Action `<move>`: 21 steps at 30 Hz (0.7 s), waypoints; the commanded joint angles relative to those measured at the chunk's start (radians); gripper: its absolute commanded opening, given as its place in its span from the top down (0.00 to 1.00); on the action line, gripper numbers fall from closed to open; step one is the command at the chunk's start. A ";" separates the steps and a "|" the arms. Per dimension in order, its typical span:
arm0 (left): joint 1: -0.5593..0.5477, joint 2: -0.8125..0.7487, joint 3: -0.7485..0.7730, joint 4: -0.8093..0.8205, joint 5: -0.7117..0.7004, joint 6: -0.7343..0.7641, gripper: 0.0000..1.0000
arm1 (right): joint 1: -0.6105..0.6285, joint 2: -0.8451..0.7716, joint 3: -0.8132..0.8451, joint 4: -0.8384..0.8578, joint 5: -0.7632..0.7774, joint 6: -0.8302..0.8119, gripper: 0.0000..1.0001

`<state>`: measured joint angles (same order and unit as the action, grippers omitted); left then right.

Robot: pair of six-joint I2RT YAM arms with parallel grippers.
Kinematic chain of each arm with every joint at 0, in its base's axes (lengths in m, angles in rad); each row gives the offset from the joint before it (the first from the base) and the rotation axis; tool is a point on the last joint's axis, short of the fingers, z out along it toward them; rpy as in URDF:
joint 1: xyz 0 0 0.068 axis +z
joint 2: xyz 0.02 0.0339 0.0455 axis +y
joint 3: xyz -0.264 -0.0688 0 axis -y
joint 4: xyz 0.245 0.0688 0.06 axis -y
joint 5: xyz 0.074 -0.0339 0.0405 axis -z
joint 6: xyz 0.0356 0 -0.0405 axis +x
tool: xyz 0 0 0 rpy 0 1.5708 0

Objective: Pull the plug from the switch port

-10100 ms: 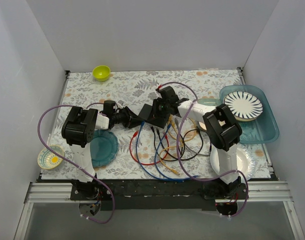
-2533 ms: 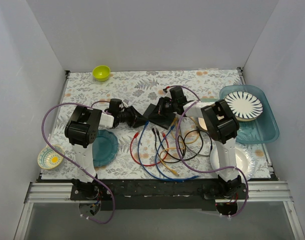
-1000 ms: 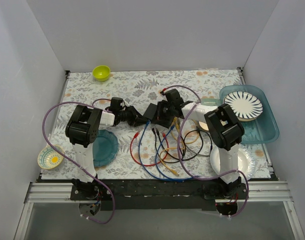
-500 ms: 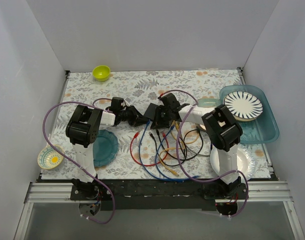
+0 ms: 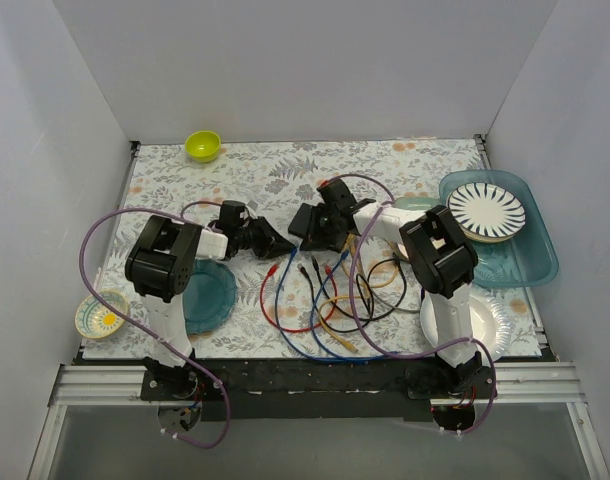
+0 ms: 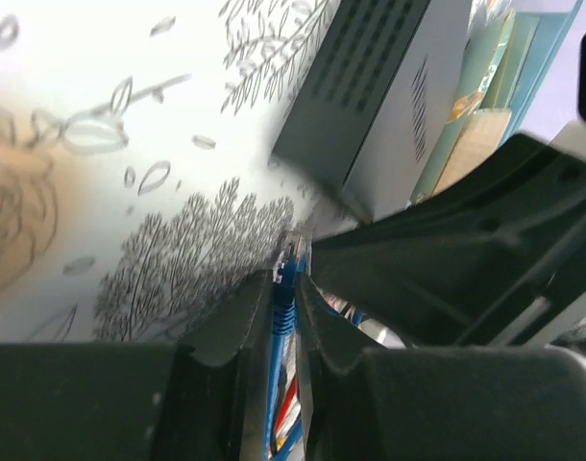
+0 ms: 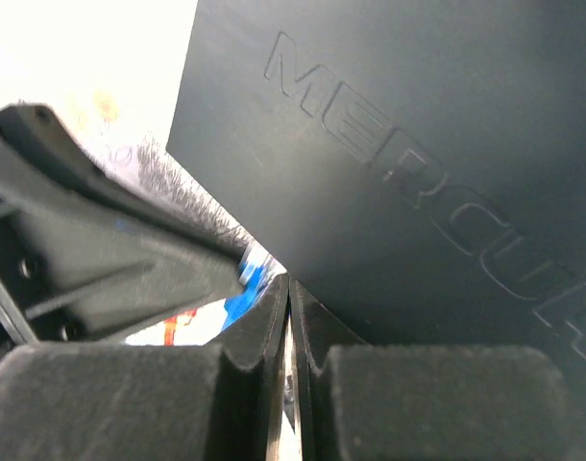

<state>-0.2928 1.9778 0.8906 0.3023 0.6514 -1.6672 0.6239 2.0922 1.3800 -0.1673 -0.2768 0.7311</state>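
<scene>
**Unplugging with two arms: one braces the box, the other holds the connector**

The switch (image 6: pixel 370 96) lies near the middle of the flowered table (image 5: pixel 185 180), within reach of both arms. The right gripper (image 7: pixel 288 288) has its jaws drawn together with nothing visible between them. Its tips sit against the lettered face of the box near one edge. This looks like a way of pinning the light box down so that it does not slide along with the pull.

The left gripper (image 6: pixel 286 280) is clamped on the blue cable (image 6: pixel 281 331) just behind its clear plug (image 6: pixel 293 250), whose tip pokes out past the fingertips. Gripping this close to the connector, rather than further down the cord, puts the force on the plug and spares the wire.

In the left wrist view a patch of patterned table shows between the plug's tip and the nearest corner of the switch. The plug therefore appears to be free of its port, but the row of sockets is turned out of sight, so this is a judgement.

The other cords (image 5: pixel 325 300), red, orange, black and more blue, lie in a loose tangle on the near side of the switch. From above it cannot be told whether any of them is seated. The two grippers work just beside each other, which leaves little room for a careless sideways move.
</scene>
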 commanded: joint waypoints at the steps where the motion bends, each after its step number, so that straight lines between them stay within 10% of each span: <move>1: -0.005 -0.043 -0.070 -0.137 -0.072 0.057 1.00 | -0.043 0.042 0.001 -0.031 0.131 0.005 0.89; 11: 0.043 -0.224 -0.111 -0.175 -0.133 0.021 1.00 | -0.027 -0.170 -0.064 0.069 0.148 -0.088 0.87; 21: 0.083 -0.300 -0.010 -0.371 -0.207 0.011 0.61 | -0.032 -0.371 -0.073 -0.121 0.302 -0.202 0.72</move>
<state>-0.2070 1.7096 0.8410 0.0364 0.4774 -1.6531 0.5941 1.7786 1.3106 -0.1928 -0.0811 0.5903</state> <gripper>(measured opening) 0.364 0.289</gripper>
